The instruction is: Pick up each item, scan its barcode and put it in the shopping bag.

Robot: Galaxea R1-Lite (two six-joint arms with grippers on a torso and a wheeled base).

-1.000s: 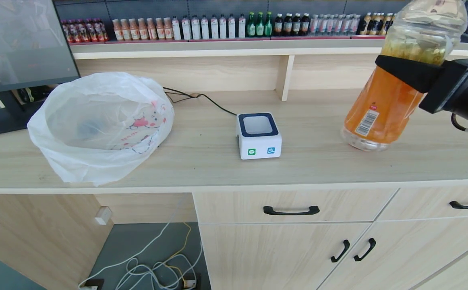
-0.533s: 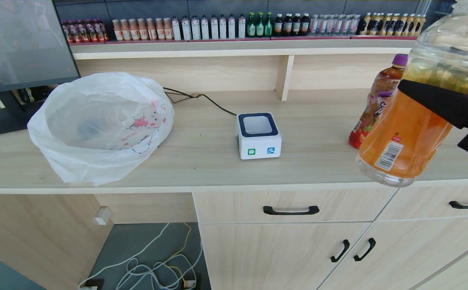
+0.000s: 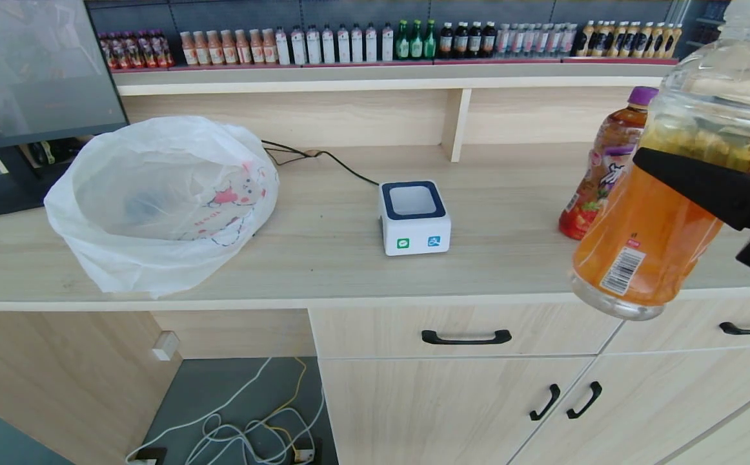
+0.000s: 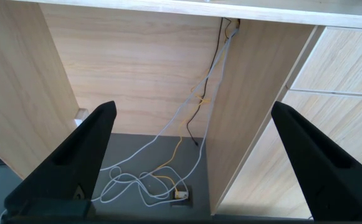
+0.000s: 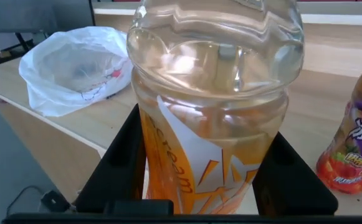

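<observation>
The right gripper [image 3: 691,177] is clasping the orange drink bottle [image 3: 646,245] at its middle, holding it tilted in the air near the front edge of the counter [image 3: 323,258], right of the scanner [image 3: 414,216] and well apart from the shopping bag [image 3: 162,200], while the left gripper [image 4: 193,162] is hanging with fingers spread below the counter.

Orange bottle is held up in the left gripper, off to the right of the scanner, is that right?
Not quite. The orange bottle is held in the right gripper, not the left, as the head and right wrist views show. The left gripper hangs open with nothing in it, below the counter. The rest stands: the bottle is held up, off to the right of the scanner.
</observation>
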